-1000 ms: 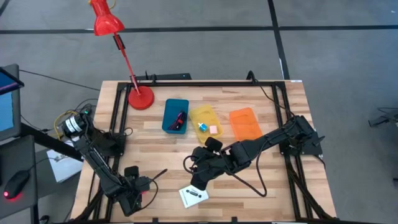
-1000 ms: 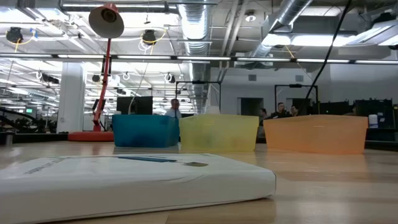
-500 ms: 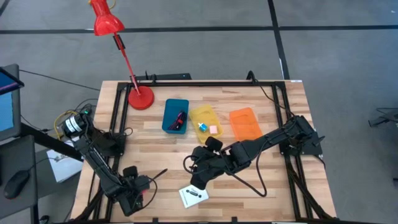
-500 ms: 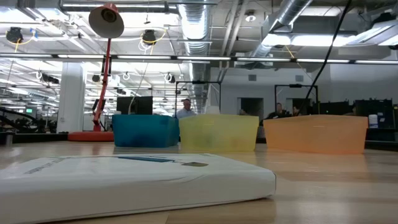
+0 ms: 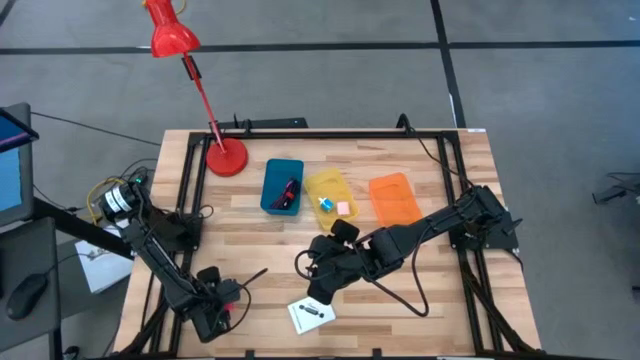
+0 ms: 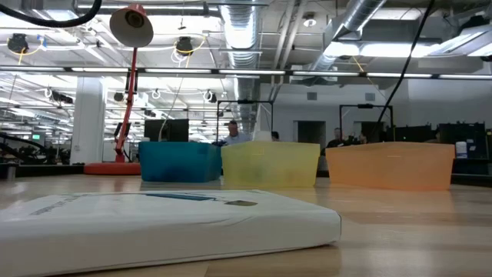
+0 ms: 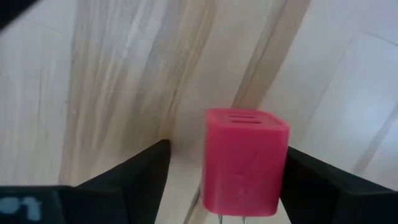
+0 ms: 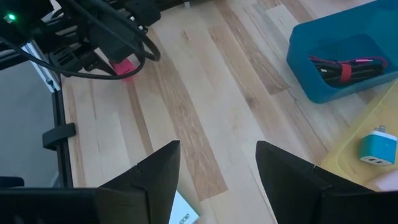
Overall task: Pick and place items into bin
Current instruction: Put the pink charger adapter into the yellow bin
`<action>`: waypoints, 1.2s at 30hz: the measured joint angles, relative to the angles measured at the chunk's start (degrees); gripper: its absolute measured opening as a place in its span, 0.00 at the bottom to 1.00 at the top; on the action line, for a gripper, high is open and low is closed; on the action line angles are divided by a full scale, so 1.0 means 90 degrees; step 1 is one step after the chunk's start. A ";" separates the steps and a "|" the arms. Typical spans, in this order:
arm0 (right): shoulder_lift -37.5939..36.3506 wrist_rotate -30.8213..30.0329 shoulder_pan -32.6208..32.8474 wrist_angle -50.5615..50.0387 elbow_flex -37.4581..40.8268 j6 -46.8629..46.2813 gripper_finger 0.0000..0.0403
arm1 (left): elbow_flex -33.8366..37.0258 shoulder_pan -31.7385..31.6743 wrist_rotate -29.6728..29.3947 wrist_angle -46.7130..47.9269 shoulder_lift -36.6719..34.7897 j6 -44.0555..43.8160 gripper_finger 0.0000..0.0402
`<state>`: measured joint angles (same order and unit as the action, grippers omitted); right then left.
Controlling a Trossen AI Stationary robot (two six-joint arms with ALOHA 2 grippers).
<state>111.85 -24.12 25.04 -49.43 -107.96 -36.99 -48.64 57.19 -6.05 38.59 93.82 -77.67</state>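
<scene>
My left gripper [image 7: 227, 149] is low at the table's near left corner [image 5: 218, 308], open, with one finger on each side of a red plug-shaped block [image 7: 245, 163]; the right wrist view shows that block [image 8: 124, 67] under it. My right gripper [image 8: 217, 186] is open above the table's middle [image 5: 317, 291], just beyond the white card [image 5: 312, 315] that lies flat [image 6: 169, 219]. The blue bin [image 5: 283, 186] holds a dark cord with a red tie [image 8: 345, 67]. A light-blue block [image 8: 377, 149] and a pink block [image 5: 343, 208] sit in the yellow bin [image 5: 331, 196]. My left gripper has its fingers beside the red block's two flat sides. One finger [image 7: 323, 183] lies right at the block's side [image 7: 283, 168], and I cannot tell whether it touches; a gap shows between the block and the other finger [image 7: 140, 174].
An orange bin [image 5: 394, 198] stands to the right of the yellow one. A red desk lamp has its base [image 5: 226, 158] at the far left corner. Black frame rails run along the table's edges. Bare wood lies between the two grippers. People show in the room behind.
My left arm has shifted a little, and a dark cable now shows at the top left of the low view. A person in the room behind has walked to the right. The card, bins and right arm have kept still.
</scene>
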 joint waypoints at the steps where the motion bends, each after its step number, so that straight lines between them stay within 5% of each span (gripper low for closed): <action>1: 0.0000 0.0000 0.0000 0.0000 0.0000 0.0000 0.51 | 0.0002 0.0002 -0.0019 0.0000 0.0000 0.0015 0.63; 10: -0.0022 0.0030 0.0026 -0.0141 0.0000 0.0001 0.51 | -0.0070 -0.0057 0.0077 0.0057 0.0000 -0.0010 0.34; 13: -0.0169 0.0052 0.0118 -0.0328 0.0002 -0.0002 0.51 | -0.0314 -0.0228 -0.0121 0.0090 -0.0076 0.0214 0.34; 19: -0.0860 -0.0108 0.0388 -0.0962 0.0000 -0.0114 0.51 | -0.1197 -0.1102 -0.1461 0.1248 -0.0449 0.1501 0.34; 24: -0.1472 -0.0838 0.0629 -0.1197 0.0000 -0.0065 0.51 | -0.1902 -0.2549 -0.2568 0.1678 -0.0607 0.3434 0.34; 30: -0.1846 -0.1701 0.0755 -0.1178 -0.0004 0.0219 0.51 | -0.2048 -0.4516 -0.2500 -0.1122 -0.0500 0.6474 0.34; 36: -0.1894 -0.1852 0.0748 -0.1325 -0.0005 0.0231 0.51 | -0.2048 -0.5840 -0.1716 -0.2995 -0.0110 0.7582 0.34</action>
<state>94.81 -40.78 31.77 -61.35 -108.01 -34.92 -67.07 4.63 -21.49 11.63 92.83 -9.43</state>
